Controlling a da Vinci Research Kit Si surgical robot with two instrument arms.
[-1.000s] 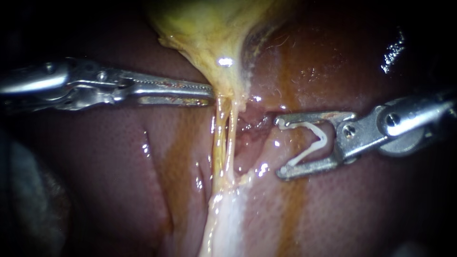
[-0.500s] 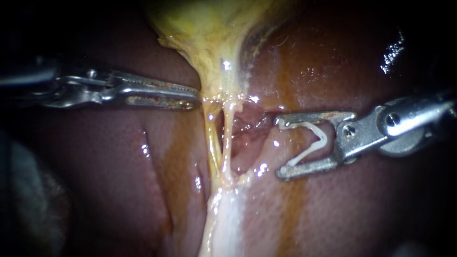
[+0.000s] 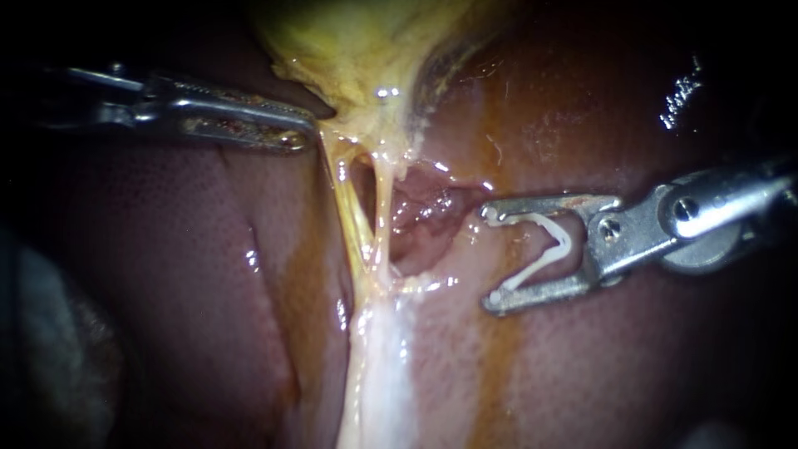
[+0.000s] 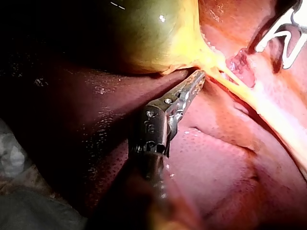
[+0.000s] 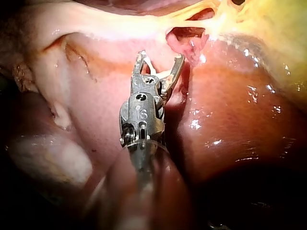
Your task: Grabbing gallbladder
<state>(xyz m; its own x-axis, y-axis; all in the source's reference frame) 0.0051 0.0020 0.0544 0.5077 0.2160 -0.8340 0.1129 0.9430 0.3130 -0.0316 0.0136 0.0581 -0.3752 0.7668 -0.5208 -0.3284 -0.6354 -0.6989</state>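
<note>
Gallbladder [image 3: 357,50] sits top centre, long axis roughly vertical, narrow end pointing down; left instrument [image 3: 303,133] comes in from upper left with jaws clamped on that end, right instrument [image 3: 489,258] mid-right, jaws wide around a white clip [image 3: 568,244].

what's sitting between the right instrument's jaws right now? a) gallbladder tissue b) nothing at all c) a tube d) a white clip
d: a white clip spans the jaws of the right instrument and touches both, while the left instrument grips the gallbladder.
</note>
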